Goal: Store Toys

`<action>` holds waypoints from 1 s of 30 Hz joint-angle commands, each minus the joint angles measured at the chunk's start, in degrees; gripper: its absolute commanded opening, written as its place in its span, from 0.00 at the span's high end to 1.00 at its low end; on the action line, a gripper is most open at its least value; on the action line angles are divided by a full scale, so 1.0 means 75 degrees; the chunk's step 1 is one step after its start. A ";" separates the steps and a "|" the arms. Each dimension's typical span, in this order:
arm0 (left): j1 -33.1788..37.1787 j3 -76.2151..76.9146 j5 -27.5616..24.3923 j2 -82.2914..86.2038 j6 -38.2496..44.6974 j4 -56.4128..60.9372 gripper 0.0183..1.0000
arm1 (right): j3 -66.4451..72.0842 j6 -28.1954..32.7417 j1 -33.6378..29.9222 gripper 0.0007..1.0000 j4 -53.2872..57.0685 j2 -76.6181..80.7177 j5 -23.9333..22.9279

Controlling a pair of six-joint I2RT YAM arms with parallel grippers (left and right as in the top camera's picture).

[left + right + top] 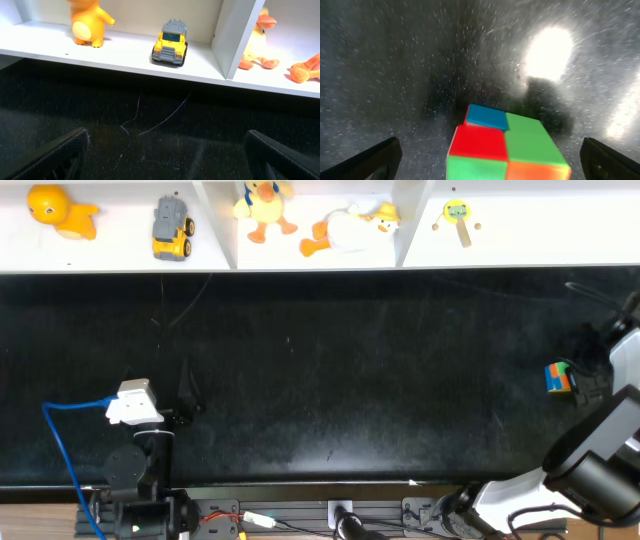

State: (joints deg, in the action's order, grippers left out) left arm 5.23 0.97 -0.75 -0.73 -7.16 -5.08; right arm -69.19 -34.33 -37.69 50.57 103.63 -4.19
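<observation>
A small multicoloured cube lies on the black mat near the table's right edge. In the right wrist view the cube shows red, green, blue and orange faces. My right gripper is open, with a finger well clear of the cube on each side. From above, the right gripper sits right next to the cube. My left gripper is raised at the front left, open and holding nothing. It faces the shelf, where a yellow toy truck and an orange duck figure stand.
A white shelf with dividers runs along the back. It holds an orange duck, the truck, a yellow plush duck, a white plush duck and a wooden toy. A blue cable trails from the left arm.
</observation>
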 commanded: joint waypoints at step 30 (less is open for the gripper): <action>-0.0050 -0.0064 0.0061 0.0076 -0.0055 0.0038 0.00 | -0.0015 0.0017 0.0236 0.75 0.0379 0.0192 -0.0242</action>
State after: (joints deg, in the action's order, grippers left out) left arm 5.23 0.97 -0.75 -0.73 -7.14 -5.06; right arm -69.21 -34.89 -35.97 52.29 104.71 -4.86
